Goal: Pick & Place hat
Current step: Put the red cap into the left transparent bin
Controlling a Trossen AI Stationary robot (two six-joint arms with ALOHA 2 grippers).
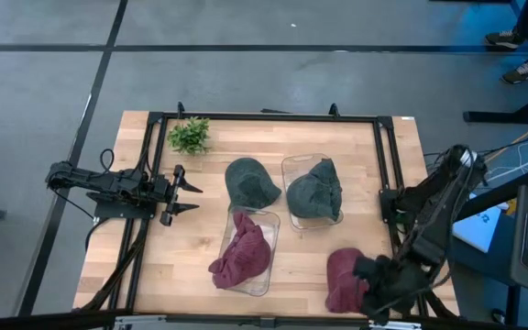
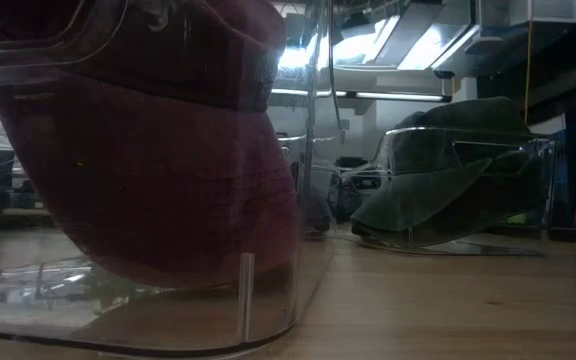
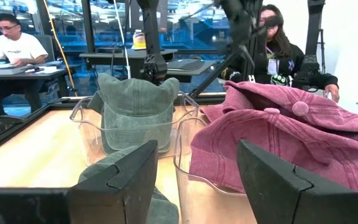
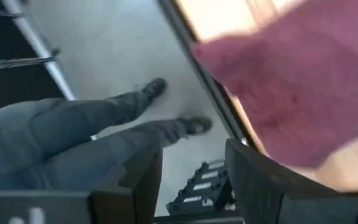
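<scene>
Where right claw (image 1: 367, 284) meets maroon hat (image 1: 344, 275), contact (blurred) stays unclear.

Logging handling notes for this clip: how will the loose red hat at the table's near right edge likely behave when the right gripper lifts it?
Probably floppy: the red hat lies smooth and rounded, but it may still sag and drape. Likely light for its size, being soft cloth. The right gripper is beside it at the table edge, so a loose pinch could drop it off.

Two hats (image 1: 244, 257) (image 1: 345, 279) were maroon, two (image 1: 249, 183) (image 1: 315, 191) dull green, the bins (image 1: 293, 165) clear, the plant (image 1: 190, 135) green; the table (image 1: 291, 255) looked pale wood.
</scene>
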